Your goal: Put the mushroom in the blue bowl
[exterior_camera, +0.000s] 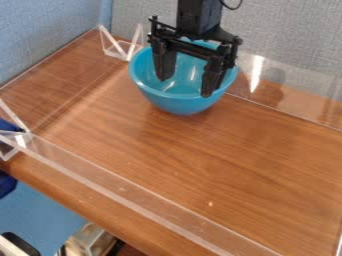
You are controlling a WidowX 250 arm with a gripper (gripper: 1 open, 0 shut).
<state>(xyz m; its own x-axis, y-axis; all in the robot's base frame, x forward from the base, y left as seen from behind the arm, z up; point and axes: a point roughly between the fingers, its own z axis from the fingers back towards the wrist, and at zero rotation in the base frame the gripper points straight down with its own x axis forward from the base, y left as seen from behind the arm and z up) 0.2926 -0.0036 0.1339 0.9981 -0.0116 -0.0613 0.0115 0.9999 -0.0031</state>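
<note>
Gripper (193,72) hangs over blue bowl (185,86), fingers spread wide, pointing down. Bowl sits on wooden table (201,160). No mushroom visible inside bowl.

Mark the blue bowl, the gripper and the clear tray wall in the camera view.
blue bowl (183,97): camera view, front outer side.
gripper (191,64): camera view, midway between the open fingertips, over the bowl.
clear tray wall (118,188): camera view, near front edge.

Bowl (185,87) at table's (201,160) far side, end effector (193,68) directly above it
</note>
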